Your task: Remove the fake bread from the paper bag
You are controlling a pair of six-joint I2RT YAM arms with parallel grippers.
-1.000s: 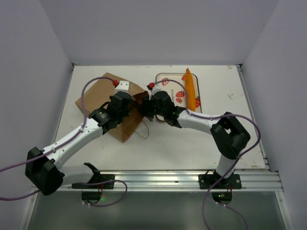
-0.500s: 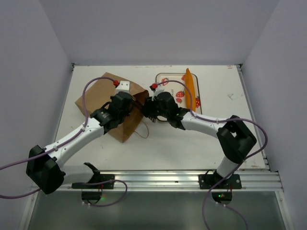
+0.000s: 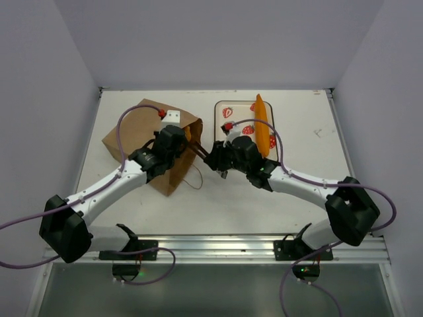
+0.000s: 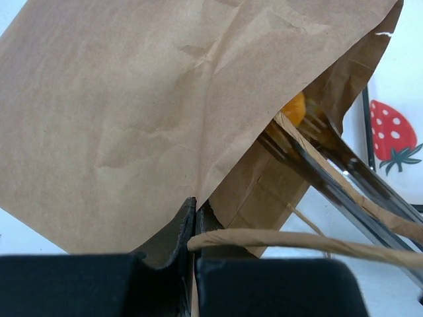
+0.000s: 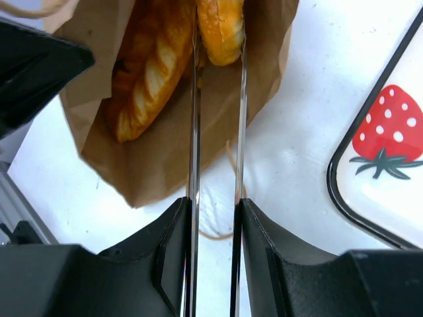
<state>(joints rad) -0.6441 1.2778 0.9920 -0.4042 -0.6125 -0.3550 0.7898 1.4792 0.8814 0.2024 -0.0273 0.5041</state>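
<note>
The brown paper bag (image 3: pixel 135 142) lies on its side, mouth facing right. My left gripper (image 3: pixel 177 142) is shut on the bag's upper mouth edge, with a twisted handle (image 4: pixel 297 241) coming out between the fingers (image 4: pixel 195 205). My right gripper (image 3: pixel 218 158) is shut on metal tongs (image 5: pixel 195 132). The tong tips squeeze a glossy golden bread piece (image 5: pixel 220 26) at the bag's mouth. A braided loaf (image 5: pixel 149 72) lies inside the bag (image 5: pixel 165 158). In the left wrist view the bread (image 4: pixel 295 109) shows as an orange bit between the tongs (image 4: pixel 317 165).
A strawberry-print tray (image 3: pixel 228 109) sits right of the bag, with a long orange loaf (image 3: pixel 262 122) lying along its right side. Its corner shows in the right wrist view (image 5: pixel 390 172). The bag's loose lower handle (image 3: pixel 195 179) lies on the table.
My right gripper has drawn back to the right and toward the near edge, pulling the tongs out of the bag's mouth. My left gripper has kept its hold on the bag.
</note>
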